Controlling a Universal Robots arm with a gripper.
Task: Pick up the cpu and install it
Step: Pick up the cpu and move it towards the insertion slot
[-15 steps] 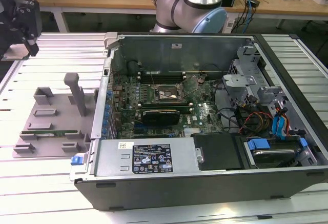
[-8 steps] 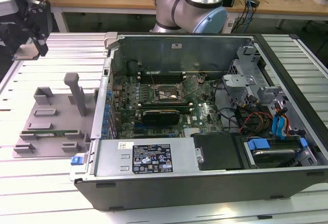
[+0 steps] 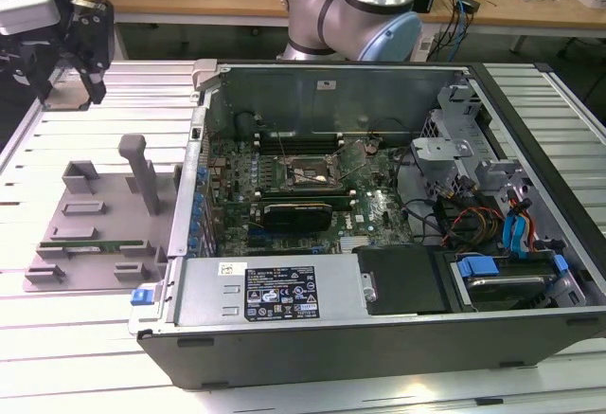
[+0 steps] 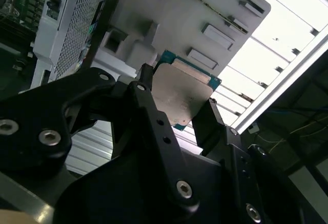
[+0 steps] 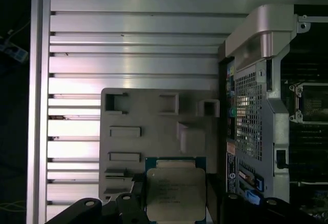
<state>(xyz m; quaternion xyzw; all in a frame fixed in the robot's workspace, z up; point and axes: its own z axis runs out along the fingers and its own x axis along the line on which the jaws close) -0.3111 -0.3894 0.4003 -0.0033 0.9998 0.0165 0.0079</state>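
The cpu (image 5: 176,193), a flat square chip with a silver-grey top and a thin green rim, sits between my gripper's (image 5: 176,203) black fingers, which are shut on its two sides. In the second wrist view the cpu (image 4: 180,98) is lifted off the grey holder tray (image 4: 169,24) while the gripper (image 4: 178,88) clamps it. In the exterior view the gripper (image 3: 71,78) hangs at the far upper left, above the slatted table, with the cpu (image 3: 64,97) as a grey plate in it. The black-framed motherboard socket (image 3: 308,175) lies open inside the computer case, near the exterior view's middle.
The grey holder tray (image 3: 95,215) lies on the slatted aluminium table (image 3: 95,357) and carries a long green memory stick (image 3: 80,243) and an upright post (image 3: 142,172). The open computer case (image 3: 379,329) stands beside it, its side wall (image 5: 251,111) between tray and socket (image 5: 310,98).
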